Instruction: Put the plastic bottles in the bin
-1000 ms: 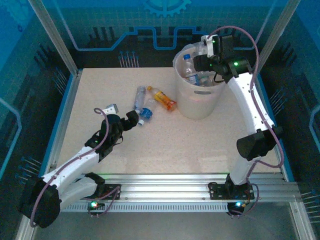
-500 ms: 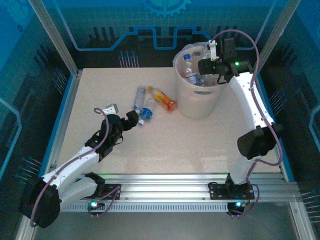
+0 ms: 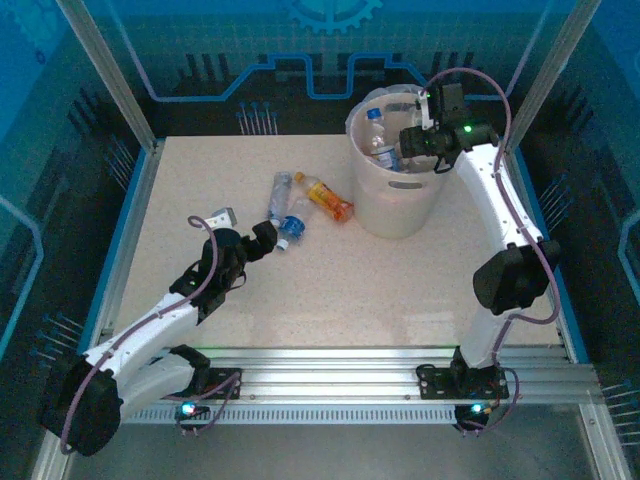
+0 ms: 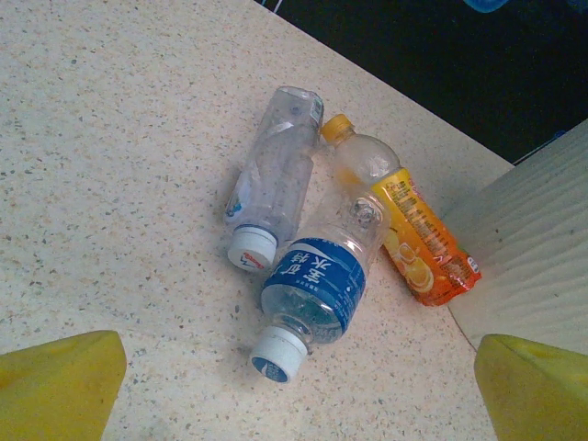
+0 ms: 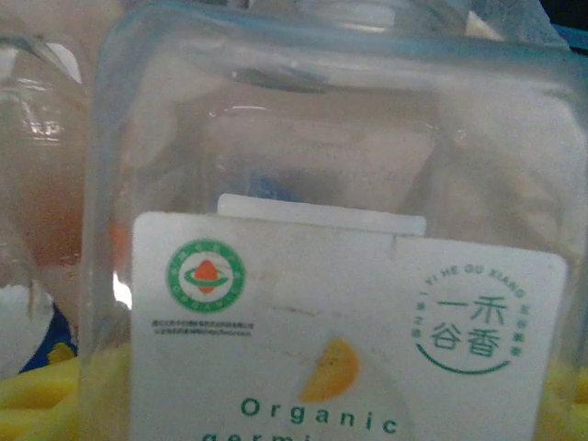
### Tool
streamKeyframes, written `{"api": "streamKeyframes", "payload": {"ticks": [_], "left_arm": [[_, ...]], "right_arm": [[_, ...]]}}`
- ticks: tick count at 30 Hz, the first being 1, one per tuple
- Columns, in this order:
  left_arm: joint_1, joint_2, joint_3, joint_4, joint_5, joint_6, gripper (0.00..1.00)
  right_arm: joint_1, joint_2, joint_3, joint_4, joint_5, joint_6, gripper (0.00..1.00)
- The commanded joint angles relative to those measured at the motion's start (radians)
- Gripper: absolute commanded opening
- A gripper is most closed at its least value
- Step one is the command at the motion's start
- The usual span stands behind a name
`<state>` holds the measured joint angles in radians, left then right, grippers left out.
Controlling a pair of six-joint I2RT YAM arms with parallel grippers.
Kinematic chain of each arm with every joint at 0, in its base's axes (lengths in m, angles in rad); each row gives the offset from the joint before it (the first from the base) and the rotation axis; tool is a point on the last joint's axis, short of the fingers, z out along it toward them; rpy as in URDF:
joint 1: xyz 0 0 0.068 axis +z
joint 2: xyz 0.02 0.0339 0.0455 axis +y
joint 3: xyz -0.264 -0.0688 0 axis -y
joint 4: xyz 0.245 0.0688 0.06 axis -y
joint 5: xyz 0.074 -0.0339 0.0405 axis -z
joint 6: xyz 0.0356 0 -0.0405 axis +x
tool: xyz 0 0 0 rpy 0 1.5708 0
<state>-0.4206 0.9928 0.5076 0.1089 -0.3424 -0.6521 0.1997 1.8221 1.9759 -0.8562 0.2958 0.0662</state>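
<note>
The right pincer (image 3: 408, 148) has shifted a little above the bin (image 3: 395, 212), which holds several plastic bottles (image 3: 376, 130); open or gripping, I cannot tell. The left pincer (image 3: 262, 240), wide open, faces three more lying on the counter (image 3: 200, 170). Two have caps toward it, and the orange-label bottle (image 4: 418, 241) has its cap pointing away.

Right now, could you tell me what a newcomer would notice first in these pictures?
The big whitish bin at the back of the table holds bottles, with the right gripper over it. Three more bottles lie together left of it, the open left gripper just short of them.
</note>
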Motion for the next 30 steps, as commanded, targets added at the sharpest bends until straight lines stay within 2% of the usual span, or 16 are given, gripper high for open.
{"api": "streamKeyframes", "payload": {"ticks": [1,11,21,30], "left_arm": [[0.008,-0.008,0.012,-0.006,0.017,0.015,0.99],[0.009,-0.006,0.020,-0.008,0.016,0.018,0.99],[0.010,0.012,0.034,-0.005,0.023,0.018,0.99],[0.009,0.034,0.051,-0.010,0.052,0.035,0.99]], "right_arm": [[-0.018,0.007,0.006,-0.008,0.042,0.015,0.86],[-0.018,-0.012,0.066,-0.043,0.032,0.022,1.00],[-0.012,-0.086,0.072,-0.056,0.004,0.035,1.00],[0.037,-0.165,0.087,-0.100,-0.040,0.068,1.00]]}}
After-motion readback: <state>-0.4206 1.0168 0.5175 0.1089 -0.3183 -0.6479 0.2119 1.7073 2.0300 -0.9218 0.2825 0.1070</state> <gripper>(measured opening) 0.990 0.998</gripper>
